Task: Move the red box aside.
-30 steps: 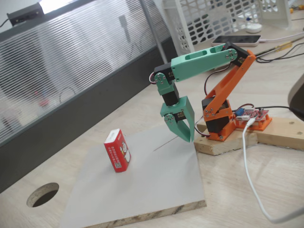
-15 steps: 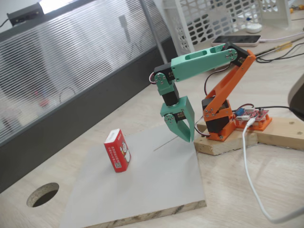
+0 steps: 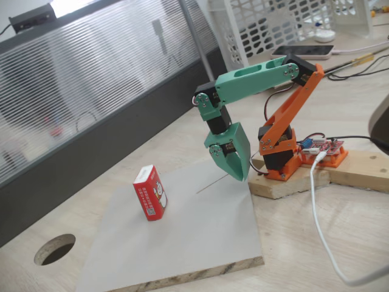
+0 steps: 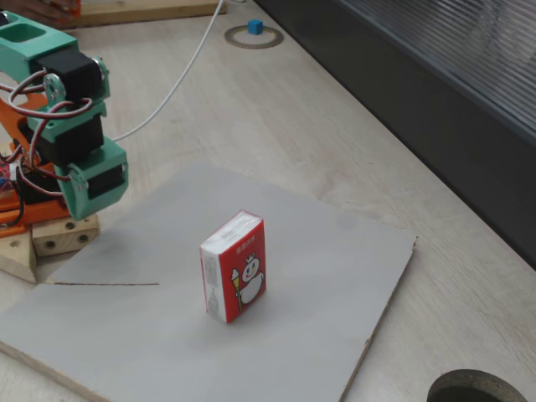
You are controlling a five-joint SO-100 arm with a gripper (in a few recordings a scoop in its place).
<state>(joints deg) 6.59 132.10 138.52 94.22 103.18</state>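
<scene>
Red box stands upright on the grey board, toward the board's left side in one fixed view; white snowman picture faces the camera in the other. Nothing touches it. Green claw hangs well apart from the box, above the board's far corner near the orange arm base, tips pointing down, pressed together, empty. Base sits on a wooden block on the desk. White cable runs across the desk. Round hole in the desk beside the board's left edge. Blue cube sits far off.
</scene>
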